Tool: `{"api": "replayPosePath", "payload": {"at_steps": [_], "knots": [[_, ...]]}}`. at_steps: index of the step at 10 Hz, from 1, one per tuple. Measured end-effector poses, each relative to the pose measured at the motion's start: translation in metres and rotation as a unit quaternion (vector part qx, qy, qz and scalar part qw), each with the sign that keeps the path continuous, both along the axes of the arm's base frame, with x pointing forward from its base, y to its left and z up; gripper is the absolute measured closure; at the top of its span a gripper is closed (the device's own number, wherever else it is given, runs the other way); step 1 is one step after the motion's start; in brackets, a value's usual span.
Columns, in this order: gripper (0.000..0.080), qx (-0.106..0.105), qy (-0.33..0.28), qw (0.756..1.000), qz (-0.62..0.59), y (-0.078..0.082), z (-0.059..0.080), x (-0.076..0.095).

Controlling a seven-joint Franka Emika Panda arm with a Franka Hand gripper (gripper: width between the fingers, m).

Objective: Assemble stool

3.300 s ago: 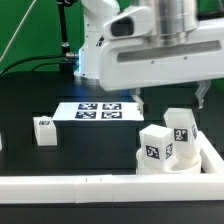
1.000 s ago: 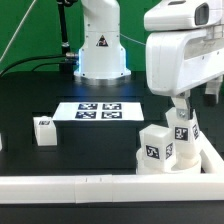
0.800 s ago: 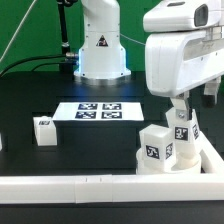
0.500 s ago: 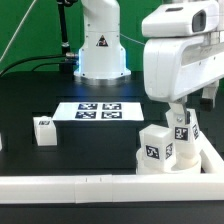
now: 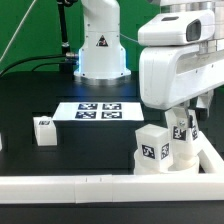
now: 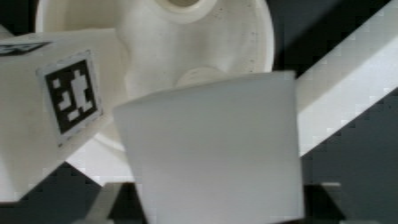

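Showing below the wrist housing (image 5: 180,65) (bulky), the hand is about half open.

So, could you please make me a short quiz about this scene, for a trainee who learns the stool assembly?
1. True or false: the seat lies on the marker board.
2. Where is the lone leg? A) on the black table, at the exterior view's left of the marker board; B) on the seat; C) in the claw.
3. Short answer: over which stool part does the claw hang?
Key: 1 false; 2 A; 3 the seat.
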State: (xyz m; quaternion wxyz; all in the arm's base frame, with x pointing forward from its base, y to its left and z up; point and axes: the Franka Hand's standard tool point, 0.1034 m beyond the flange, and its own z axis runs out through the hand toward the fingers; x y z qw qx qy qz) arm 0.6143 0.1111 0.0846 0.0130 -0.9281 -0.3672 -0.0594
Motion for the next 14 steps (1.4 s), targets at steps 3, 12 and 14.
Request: {"api": "replayPosePath", "payload": {"at_steps": [3, 12, 14], "knots": [[0.046, 0.012, 0.007, 0.993, -0.121, -0.003, -0.001, 0.004], [0.0459, 0.069, 0.039, 0.826, -0.559, 0.004, -0.002, 0.011], [0.0459, 0.076, 0.044, 0.788, -0.61, 0.003, -0.003, 0.011]]}}
